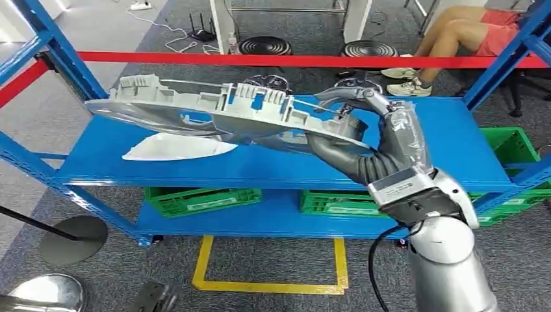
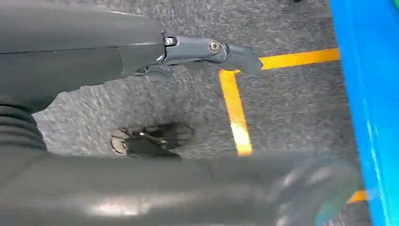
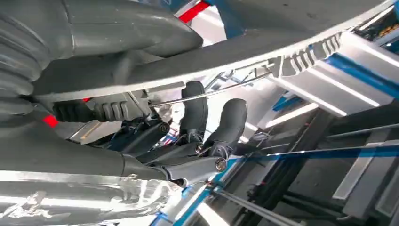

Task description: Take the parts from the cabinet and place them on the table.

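A large grey plastic part [image 1: 227, 107], long and ribbed, hangs tilted above the blue shelf [image 1: 422, 156] of the cabinet. My right hand [image 1: 383, 130] grips it at its right end from underneath, fingers curled over the rim. In the right wrist view the dark fingers [image 3: 230, 122] hook onto the part's edge [image 3: 244, 52]. A flat white part [image 1: 175, 148] lies on the shelf below the raised one. My left hand [image 2: 94, 56] hangs over the grey floor beside the shelf's blue edge [image 2: 371, 117], fingers stretched out and holding nothing.
Green crates [image 1: 201, 198] [image 1: 331, 201] sit on the lower shelf, another [image 1: 513, 146] at the right. A red rail [image 1: 292, 60] crosses behind the shelf between blue posts [image 1: 58, 58]. A person's legs [image 1: 468, 32] are at the back right. Yellow floor tape [image 1: 269, 286] and a stanchion base [image 1: 71, 237] lie in front.
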Available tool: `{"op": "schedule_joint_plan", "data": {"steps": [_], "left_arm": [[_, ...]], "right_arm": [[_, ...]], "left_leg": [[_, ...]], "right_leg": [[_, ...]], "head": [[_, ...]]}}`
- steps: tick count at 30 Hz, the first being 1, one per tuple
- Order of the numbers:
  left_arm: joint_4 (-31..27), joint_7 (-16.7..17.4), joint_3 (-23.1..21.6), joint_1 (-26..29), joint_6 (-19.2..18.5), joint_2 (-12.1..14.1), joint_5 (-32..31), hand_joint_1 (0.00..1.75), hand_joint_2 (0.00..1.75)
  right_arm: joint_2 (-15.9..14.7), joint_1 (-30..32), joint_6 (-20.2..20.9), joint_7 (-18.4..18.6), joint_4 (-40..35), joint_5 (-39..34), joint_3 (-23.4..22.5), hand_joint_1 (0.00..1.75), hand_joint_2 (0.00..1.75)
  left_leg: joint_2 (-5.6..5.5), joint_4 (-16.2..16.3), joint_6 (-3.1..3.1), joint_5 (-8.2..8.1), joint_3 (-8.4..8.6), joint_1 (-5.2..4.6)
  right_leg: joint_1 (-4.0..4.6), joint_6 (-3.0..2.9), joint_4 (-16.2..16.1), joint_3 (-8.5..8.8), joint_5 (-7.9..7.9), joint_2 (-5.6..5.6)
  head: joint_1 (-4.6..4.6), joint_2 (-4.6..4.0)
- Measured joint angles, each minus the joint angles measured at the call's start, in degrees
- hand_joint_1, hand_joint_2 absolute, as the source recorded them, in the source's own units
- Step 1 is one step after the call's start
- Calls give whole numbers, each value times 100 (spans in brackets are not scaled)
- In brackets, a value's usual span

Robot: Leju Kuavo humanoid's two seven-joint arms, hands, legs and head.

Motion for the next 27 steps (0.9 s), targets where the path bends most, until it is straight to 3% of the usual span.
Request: {"op": "schedule_joint_plan", "data": {"steps": [11, 19, 27], "left_arm": [[0, 17, 433, 41, 44, 18, 130, 0, 0], [9, 140, 586, 38, 70, 26, 367, 0, 0], [96, 774, 599, 36, 145, 37, 647, 0, 0]], "right_arm": [[6, 71, -33, 0, -72, -11, 245, 175, 175], [181, 156, -22, 4, -109, -105, 440, 175, 175], [378, 331, 9, -57, -107, -494, 641, 175, 175]], "left_leg": [[0, 0, -1, 0, 0, 5], [0, 0, -5, -3, 0, 10], [-1, 19, 46, -50, -1, -38]], "right_leg": [[6, 0, 0, 2, 0, -1], [12, -5, 0, 2, -3, -1], [-38, 42, -10, 15, -22, -3]], "head": [[2, 0], [2, 0], [0, 0]]}}
